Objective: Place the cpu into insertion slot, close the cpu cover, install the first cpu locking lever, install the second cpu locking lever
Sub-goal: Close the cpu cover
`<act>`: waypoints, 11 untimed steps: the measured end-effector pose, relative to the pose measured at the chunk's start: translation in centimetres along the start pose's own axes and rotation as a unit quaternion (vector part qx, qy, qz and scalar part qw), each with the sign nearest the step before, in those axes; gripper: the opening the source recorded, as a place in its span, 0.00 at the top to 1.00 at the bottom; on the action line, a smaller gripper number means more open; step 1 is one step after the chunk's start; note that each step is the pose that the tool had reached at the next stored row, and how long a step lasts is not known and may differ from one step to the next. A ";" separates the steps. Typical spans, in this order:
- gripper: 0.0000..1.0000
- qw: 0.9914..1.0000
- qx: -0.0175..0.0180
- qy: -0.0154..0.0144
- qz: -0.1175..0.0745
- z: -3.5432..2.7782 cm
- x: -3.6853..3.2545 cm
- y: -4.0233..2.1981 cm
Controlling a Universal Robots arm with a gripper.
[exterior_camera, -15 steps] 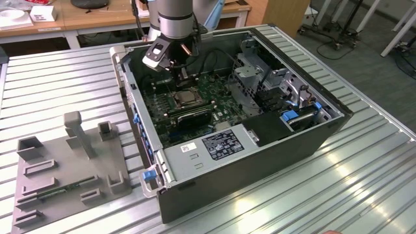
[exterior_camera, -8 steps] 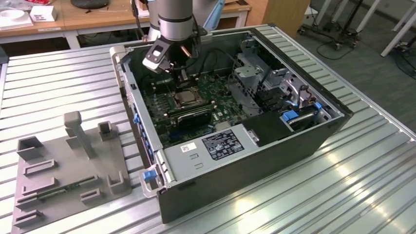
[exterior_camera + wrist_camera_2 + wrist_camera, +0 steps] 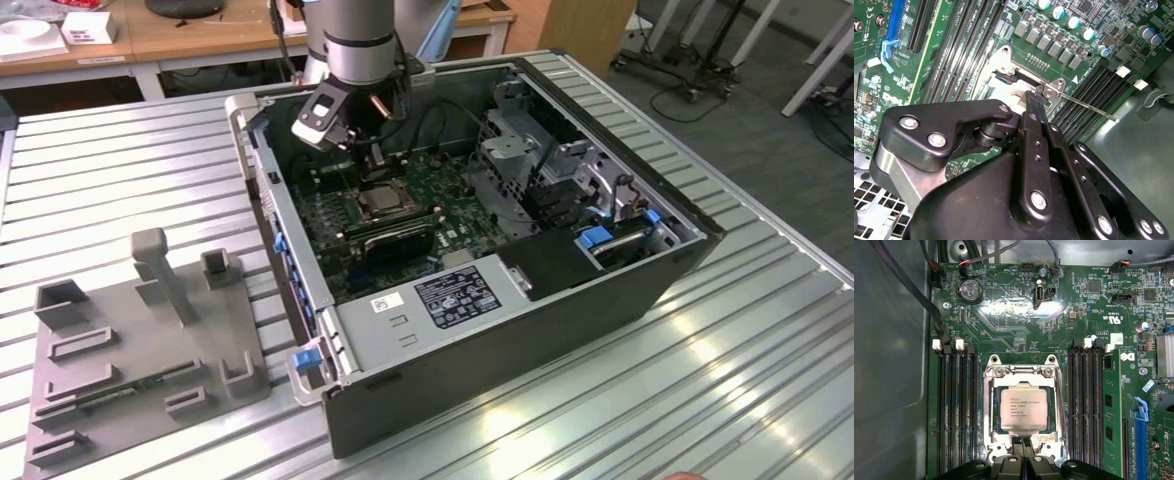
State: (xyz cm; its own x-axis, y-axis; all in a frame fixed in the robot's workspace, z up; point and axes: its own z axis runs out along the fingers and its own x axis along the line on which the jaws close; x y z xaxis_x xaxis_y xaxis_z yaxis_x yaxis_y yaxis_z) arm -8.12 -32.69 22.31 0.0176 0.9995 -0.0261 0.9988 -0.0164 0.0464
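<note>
The cpu (image 3: 1023,409), a silvery square chip, lies flat in the insertion slot (image 3: 995,390) on the green motherboard (image 3: 1004,325). The cpu cover (image 3: 1021,373), a metal frame with a cut-out centre, lies down around it. My gripper (image 3: 1022,441) is shut, its fingertips pressed together at the edge of the cover's frame. In the second wrist view the gripper (image 3: 1035,97) touches the frame's corner, where a thin metal locking lever (image 3: 1089,107) sticks out over the memory slots. In the exterior view the gripper (image 3: 378,158) hangs just behind the cpu (image 3: 380,203).
The motherboard lies inside an open black computer case (image 3: 534,330) on a ribbed metal table (image 3: 747,380). A grey perforated drive cage (image 3: 514,165) and cables stand close on the exterior view's right. A grey fixture plate (image 3: 134,340) lies at its left.
</note>
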 end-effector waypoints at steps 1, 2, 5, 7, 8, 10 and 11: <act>0.89 1.000 0.000 0.000 0.000 0.06 0.00 -0.01; 0.89 1.000 0.000 0.000 0.000 0.13 0.00 -0.02; 0.89 1.000 0.000 0.000 0.000 0.18 0.00 -0.02; 0.89 1.000 0.000 0.000 0.000 0.19 0.00 -0.02; 0.89 1.000 0.000 0.000 0.000 0.19 0.00 -0.02; 0.89 1.000 0.000 0.000 0.003 0.20 0.01 -0.02; 0.89 1.000 0.000 0.000 0.009 0.21 0.01 -0.02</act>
State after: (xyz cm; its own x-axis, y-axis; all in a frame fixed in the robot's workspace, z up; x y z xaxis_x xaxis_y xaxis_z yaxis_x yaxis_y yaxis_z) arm -8.13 -32.68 22.10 0.0365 0.9990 -0.0261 0.9983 -0.0353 0.0465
